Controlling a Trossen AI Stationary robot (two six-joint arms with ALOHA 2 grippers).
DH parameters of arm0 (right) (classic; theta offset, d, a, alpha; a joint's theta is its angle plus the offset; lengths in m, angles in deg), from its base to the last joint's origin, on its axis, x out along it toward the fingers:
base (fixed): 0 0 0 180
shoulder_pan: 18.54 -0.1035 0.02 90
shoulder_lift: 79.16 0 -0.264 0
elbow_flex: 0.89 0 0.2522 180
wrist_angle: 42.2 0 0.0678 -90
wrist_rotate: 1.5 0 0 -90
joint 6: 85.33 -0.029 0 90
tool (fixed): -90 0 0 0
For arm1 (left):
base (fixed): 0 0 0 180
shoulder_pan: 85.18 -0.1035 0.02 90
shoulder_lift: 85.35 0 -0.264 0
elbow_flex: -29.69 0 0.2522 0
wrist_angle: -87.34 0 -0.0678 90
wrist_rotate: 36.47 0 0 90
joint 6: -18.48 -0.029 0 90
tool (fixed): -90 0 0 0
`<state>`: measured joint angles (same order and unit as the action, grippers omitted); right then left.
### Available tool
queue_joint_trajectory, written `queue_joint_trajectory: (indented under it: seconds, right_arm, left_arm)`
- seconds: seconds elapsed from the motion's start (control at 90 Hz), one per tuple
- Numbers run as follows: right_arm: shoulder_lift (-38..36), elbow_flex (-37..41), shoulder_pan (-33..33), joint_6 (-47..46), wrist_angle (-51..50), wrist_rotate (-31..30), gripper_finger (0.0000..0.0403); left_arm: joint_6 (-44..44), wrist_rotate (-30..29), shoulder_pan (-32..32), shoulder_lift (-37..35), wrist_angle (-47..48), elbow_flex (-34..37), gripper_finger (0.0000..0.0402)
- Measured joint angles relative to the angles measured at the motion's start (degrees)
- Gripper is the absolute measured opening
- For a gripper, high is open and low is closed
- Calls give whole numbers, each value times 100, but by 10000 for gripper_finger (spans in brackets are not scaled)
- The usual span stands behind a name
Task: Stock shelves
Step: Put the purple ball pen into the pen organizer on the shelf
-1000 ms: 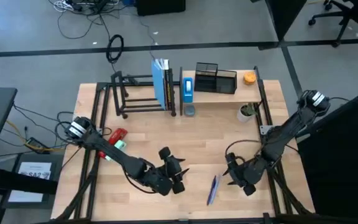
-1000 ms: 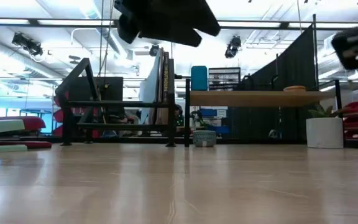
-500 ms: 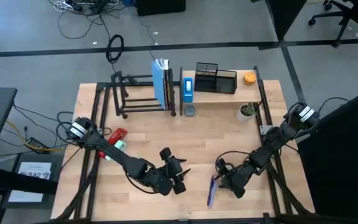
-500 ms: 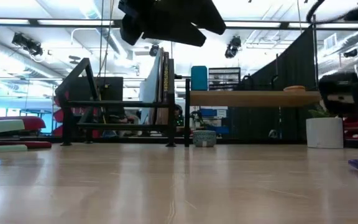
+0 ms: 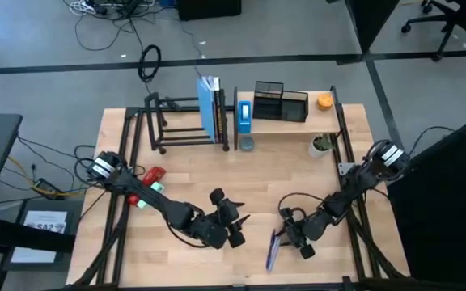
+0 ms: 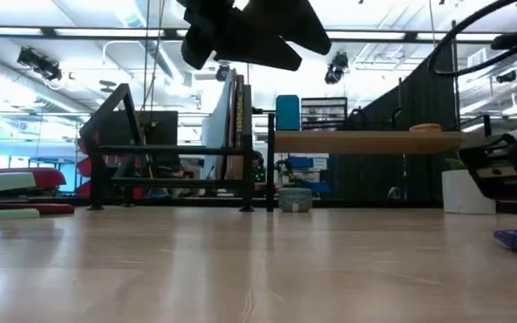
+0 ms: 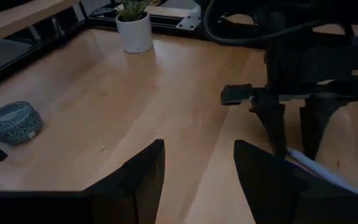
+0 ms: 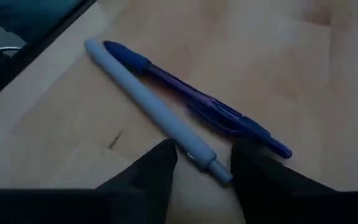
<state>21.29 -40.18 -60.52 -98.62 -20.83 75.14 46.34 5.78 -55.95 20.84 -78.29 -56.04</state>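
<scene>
Reaching lower toward the tabletop's (image 5: 184,170) front edge than before, the right gripper (image 8: 201,163) is straddling the grey pen (image 8: 146,108) with fingers apart, shelves (image 5: 290,121) standing along the back edge.

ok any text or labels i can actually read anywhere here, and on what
"SA2": partly readable on the white sheet lying left of the table, rest too small.
Book spines in the black rack: lettering there, too blurred to read.
Pens: no readable print.
</scene>
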Motion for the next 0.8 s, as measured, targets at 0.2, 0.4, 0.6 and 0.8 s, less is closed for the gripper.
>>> queue_joint_trajectory:
  seconds: [0.2,0.4,0.6,0.8]
  right_arm:
    - [190,-97,8,-421,92,16,78]
    - [201,-97,26,-1360,101,-94,7]
    - [138,-91,-135,-1790,79,-334,3]
    - [-233,-51,-385,-1806,-219,-862,1]
  left_arm:
    - [0,165,0,0,22,0,172]
    - [-2,201,2,0,55,0,172]
    - [-8,201,2,0,95,0,172]
    - [-13,201,7,0,174,0,172]
